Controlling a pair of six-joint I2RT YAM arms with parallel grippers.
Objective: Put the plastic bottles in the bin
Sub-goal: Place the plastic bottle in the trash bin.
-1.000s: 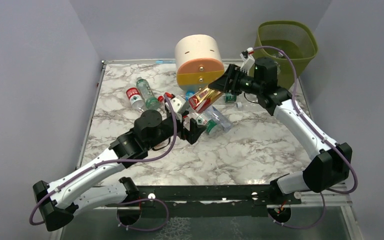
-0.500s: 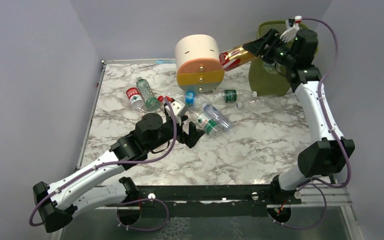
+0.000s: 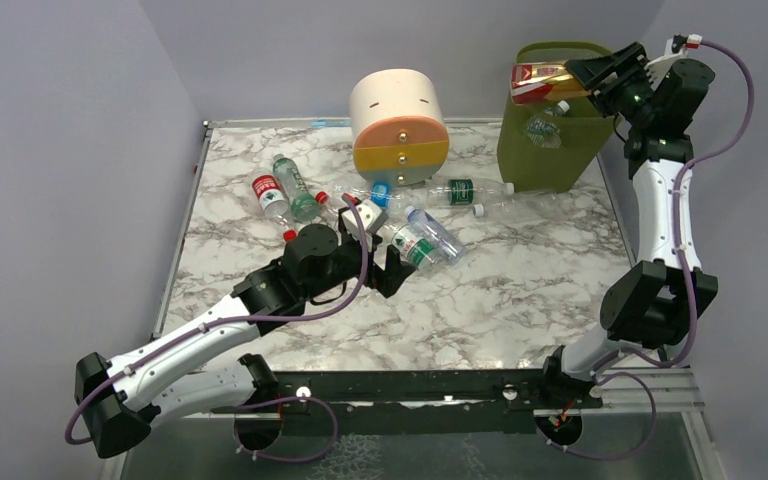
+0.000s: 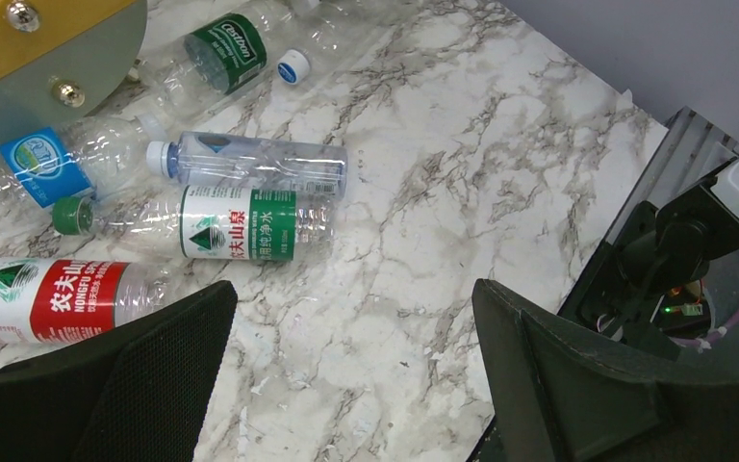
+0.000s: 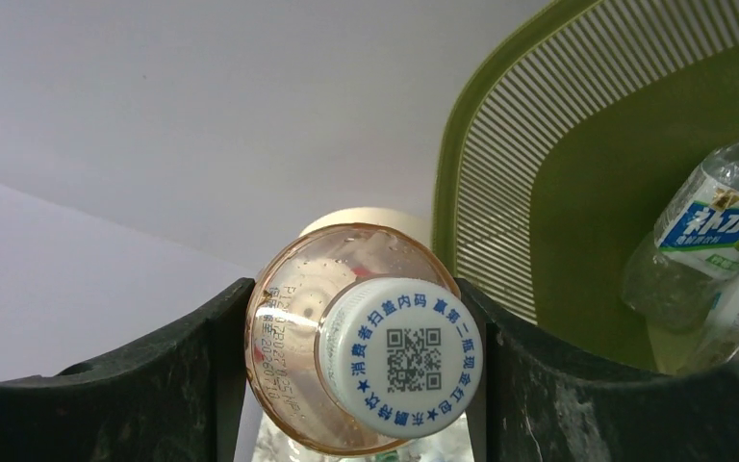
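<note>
My right gripper [image 3: 588,74] is shut on a plastic bottle [image 3: 536,80] with a red label and an amber tint, held level above the near-left rim of the olive-green bin [image 3: 550,155]. In the right wrist view its white cap [image 5: 400,345] faces the camera, pinched between both fingers, beside the bin's ribbed wall [image 5: 515,173]. More bottles [image 5: 717,226] lie inside the bin. My left gripper [image 3: 388,268] hangs open over bare marble, just short of a green-labelled bottle [image 4: 236,223]. A clear bottle [image 4: 255,164] and a red-labelled bottle [image 4: 53,300] lie close by.
A cream, orange and yellow round drawer unit [image 3: 398,125] stands at the back centre. Several other bottles [image 3: 282,193] lie scattered left of it and in front of it, one with a dark green label [image 3: 465,190]. The table's right edge and frame [image 4: 678,192] are near.
The right arm has swung the red-labelled bottle up from beside the drawer unit to above the bin's rim. The left arm has crept slightly forward, still open.
</note>
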